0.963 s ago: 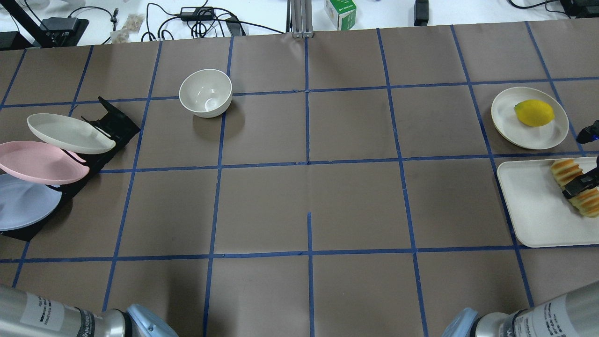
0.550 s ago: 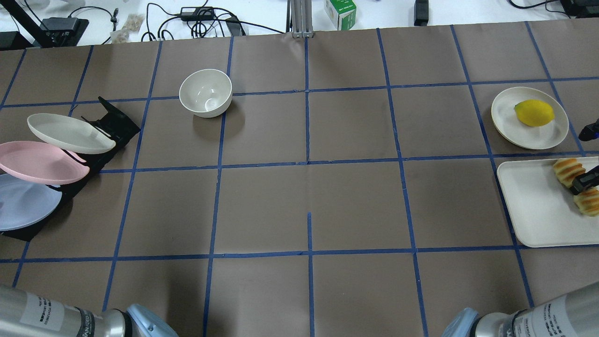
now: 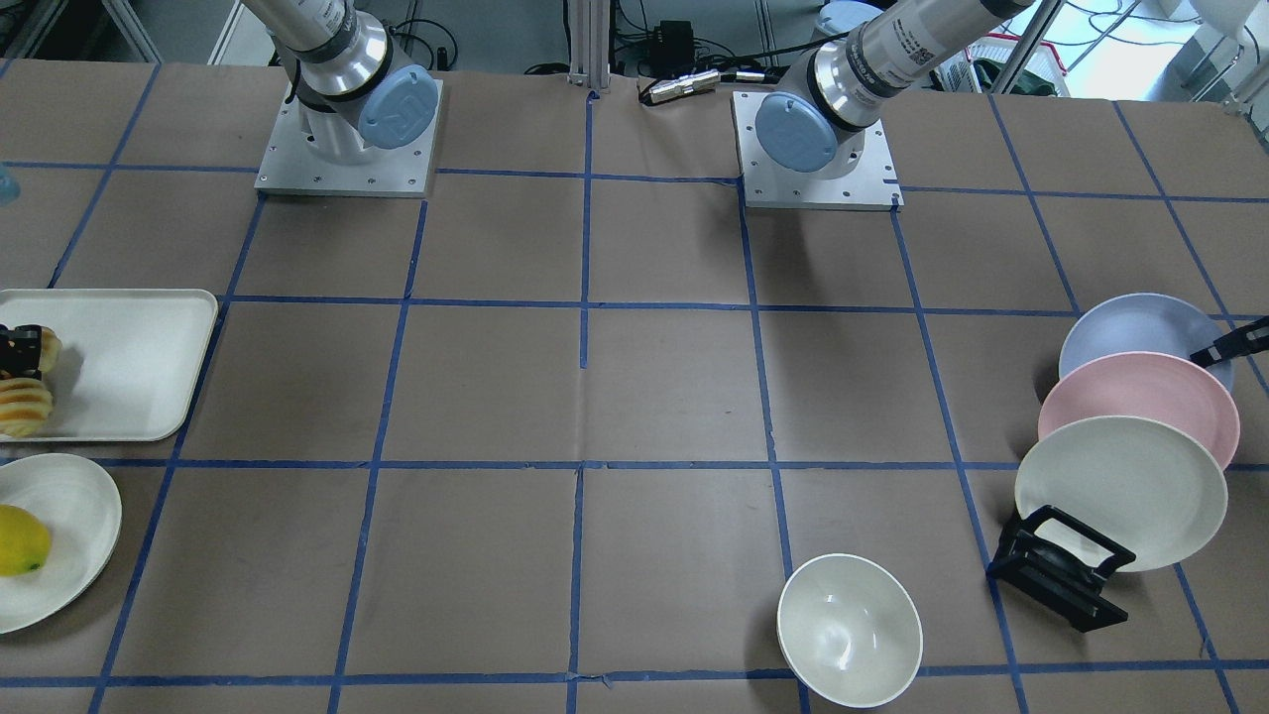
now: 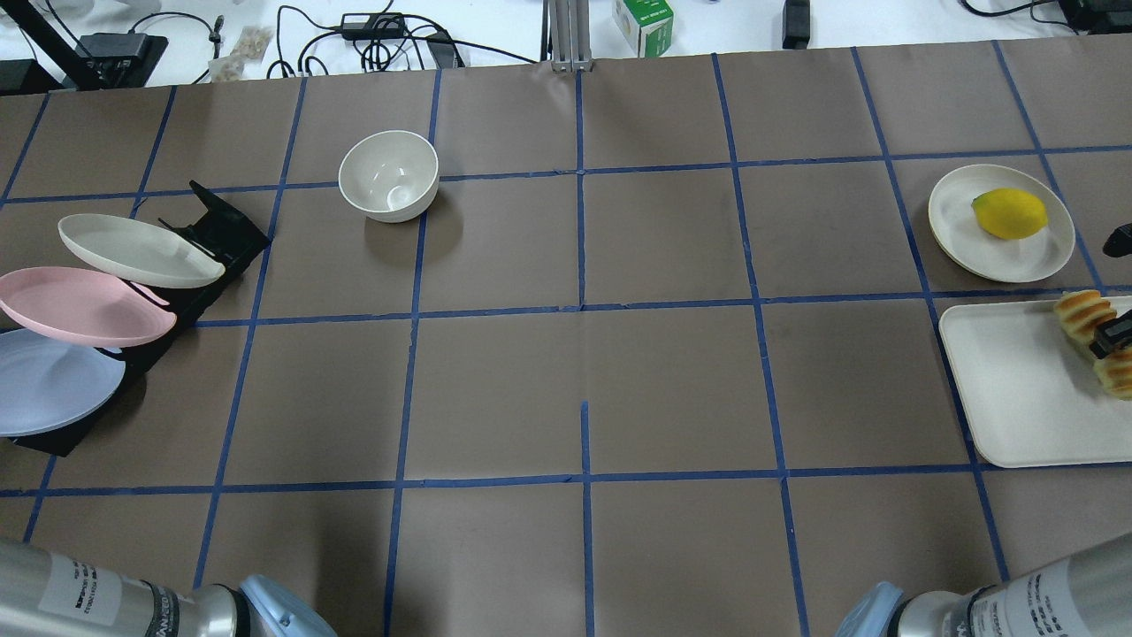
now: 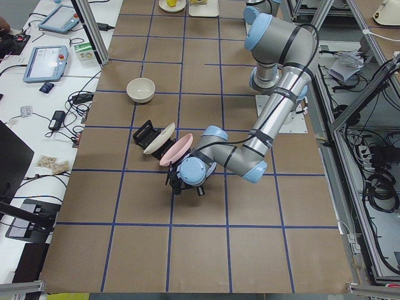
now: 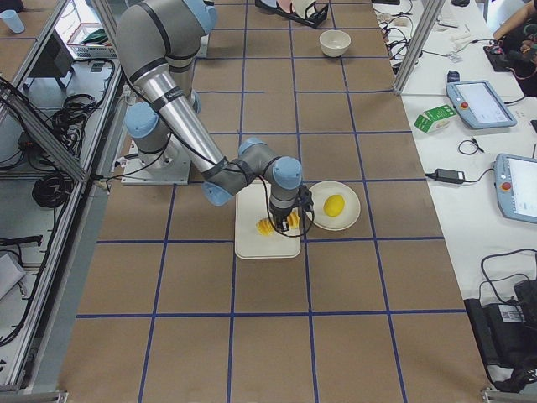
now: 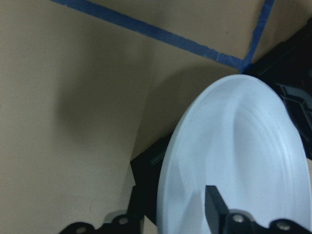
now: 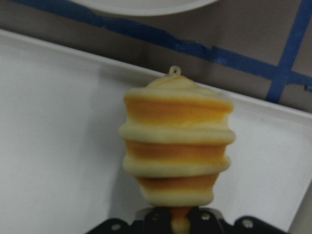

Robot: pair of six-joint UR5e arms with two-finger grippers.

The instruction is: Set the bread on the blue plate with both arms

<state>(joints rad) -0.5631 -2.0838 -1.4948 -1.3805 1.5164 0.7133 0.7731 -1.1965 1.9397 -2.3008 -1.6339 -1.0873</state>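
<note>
The bread [image 4: 1083, 314] lies at the right end of a white tray [image 4: 1008, 389]. My right gripper [image 4: 1112, 333] is shut across its middle, and the loaf is pinched there. In the right wrist view the bread [image 8: 176, 146] stands out from the jaws over the tray. The blue plate [image 4: 53, 380] leans in the nearest slot of a black rack [image 4: 221, 232] at the far left. My left gripper [image 3: 1224, 347] is at its rim. In the left wrist view one finger [image 7: 214, 212] lies on the blue plate's face [image 7: 243, 156]; the other finger is outside its rim.
A pink plate [image 4: 80, 305] and a cream plate [image 4: 133, 249] lean in the same rack. A white bowl [image 4: 389, 174] stands at the back left. A lemon [image 4: 1010, 213] sits on a cream plate [image 4: 955, 226] behind the tray.
The right gripper and the bread have moved toward the right edge of the view and a little back. The rack and its plates have shifted slightly to the right.
</note>
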